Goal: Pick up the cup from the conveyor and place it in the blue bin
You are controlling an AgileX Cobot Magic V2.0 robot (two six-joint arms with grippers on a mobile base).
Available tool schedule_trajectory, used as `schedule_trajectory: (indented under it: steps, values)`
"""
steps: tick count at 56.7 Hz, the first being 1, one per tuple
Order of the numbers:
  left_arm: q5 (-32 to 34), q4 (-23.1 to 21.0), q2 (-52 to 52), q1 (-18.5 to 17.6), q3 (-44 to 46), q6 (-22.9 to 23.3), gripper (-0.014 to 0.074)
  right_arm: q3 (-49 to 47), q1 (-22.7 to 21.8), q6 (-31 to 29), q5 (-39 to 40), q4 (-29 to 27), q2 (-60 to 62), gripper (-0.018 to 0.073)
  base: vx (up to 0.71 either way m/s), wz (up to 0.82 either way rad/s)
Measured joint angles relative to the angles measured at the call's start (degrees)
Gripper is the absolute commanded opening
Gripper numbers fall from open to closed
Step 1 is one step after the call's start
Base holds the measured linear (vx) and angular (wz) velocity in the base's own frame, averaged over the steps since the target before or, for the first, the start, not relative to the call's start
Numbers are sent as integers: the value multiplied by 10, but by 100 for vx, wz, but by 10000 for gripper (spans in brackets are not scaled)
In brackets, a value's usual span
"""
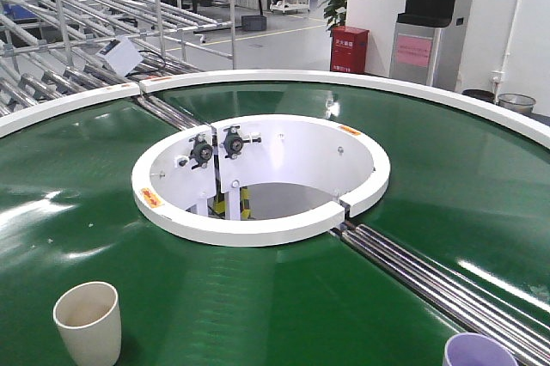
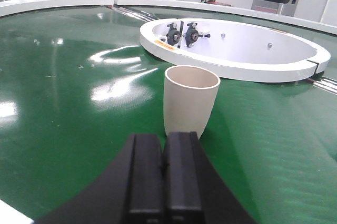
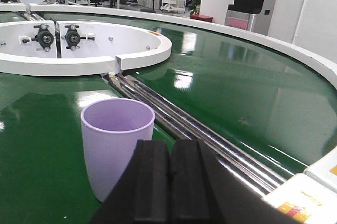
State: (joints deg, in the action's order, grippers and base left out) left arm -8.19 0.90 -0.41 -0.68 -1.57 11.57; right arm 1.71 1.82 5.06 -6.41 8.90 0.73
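Just beyond left gripper (image 2: pixel 163 148), cream cup (image 2: pixel 190 100), upright

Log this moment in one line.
left gripper: shut, empty, near cream cup | right gripper: shut, empty, near purple cup | both cups upright on conveyor

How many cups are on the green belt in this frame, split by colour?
cream cup: 1
purple cup: 1
Total: 2 cups, both upright on the conveyor.
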Motion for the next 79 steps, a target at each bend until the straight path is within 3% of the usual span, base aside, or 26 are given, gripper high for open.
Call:
schedule_trajectory:
  steps: [53,66,79]
  values:
    - [0,0,0,0,0,0,-6,0,0,0,6,3,0,-9,0,0]
    - [1,0,0,0,0,0,-6,0,0,-1,68,-7,0,-9,0,0]
    - [54,0,0,0,0,0,-6,0,0,-2,122,-7,0,-9,0,0]
